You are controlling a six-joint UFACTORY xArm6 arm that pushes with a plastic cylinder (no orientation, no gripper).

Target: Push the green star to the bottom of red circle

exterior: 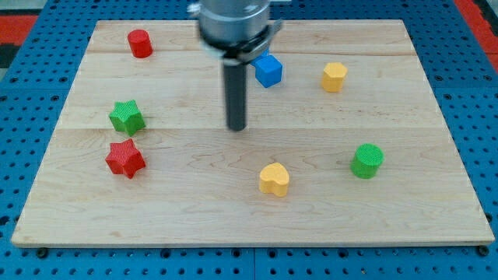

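Note:
The green star lies at the view's left on the wooden board. The red circle, a short red cylinder, stands near the board's top left corner, above the green star with a wide gap between them. My tip rests on the board near the middle, well to the right of the green star and apart from every block.
A red star lies just below the green star. A blue cube sits up and right of my tip. A yellow hexagon is at the upper right, a green cylinder at the right, a yellow heart at the bottom middle.

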